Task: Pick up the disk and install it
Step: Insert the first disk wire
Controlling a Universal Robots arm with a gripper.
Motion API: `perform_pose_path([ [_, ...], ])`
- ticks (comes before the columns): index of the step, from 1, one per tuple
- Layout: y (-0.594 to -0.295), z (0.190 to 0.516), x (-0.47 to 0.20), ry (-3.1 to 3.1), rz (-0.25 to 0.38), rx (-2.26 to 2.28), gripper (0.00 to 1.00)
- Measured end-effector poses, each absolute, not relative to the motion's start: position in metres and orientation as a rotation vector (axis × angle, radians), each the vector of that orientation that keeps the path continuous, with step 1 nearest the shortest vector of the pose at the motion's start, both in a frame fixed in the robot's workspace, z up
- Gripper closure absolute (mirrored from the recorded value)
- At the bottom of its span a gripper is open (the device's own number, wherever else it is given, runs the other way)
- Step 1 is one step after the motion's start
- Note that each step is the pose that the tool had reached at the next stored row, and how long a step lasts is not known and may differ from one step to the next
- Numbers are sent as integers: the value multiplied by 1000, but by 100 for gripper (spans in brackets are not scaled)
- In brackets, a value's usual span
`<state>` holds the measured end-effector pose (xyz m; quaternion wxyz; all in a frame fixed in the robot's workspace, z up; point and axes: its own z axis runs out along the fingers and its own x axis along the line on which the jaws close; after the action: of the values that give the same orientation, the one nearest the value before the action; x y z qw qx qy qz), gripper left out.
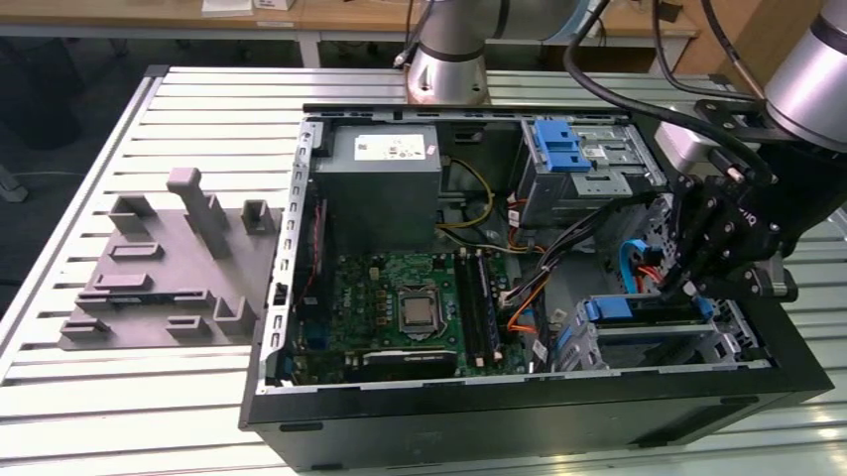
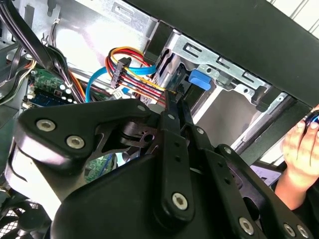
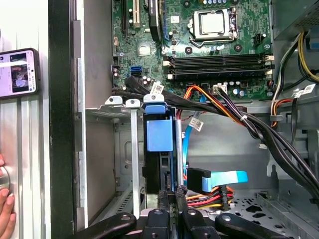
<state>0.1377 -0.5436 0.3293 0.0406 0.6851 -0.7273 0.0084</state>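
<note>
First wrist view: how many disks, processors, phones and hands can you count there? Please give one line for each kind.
disk: 1
processor: 1
phone: 1
hand: 1
Total: 4

Drive cage point(image 3: 130, 149) hides most of the disk point(image 3: 159, 134).

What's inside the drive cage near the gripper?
The disk with its blue frame stands upright in the drive cage, the gripper at its edge. Its lower part is hidden behind the cage walls.
</note>
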Motion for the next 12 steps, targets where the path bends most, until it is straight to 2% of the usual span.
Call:
perform_pose_path([
  [12,-544,329,138,-2228,24,2099,82],
])
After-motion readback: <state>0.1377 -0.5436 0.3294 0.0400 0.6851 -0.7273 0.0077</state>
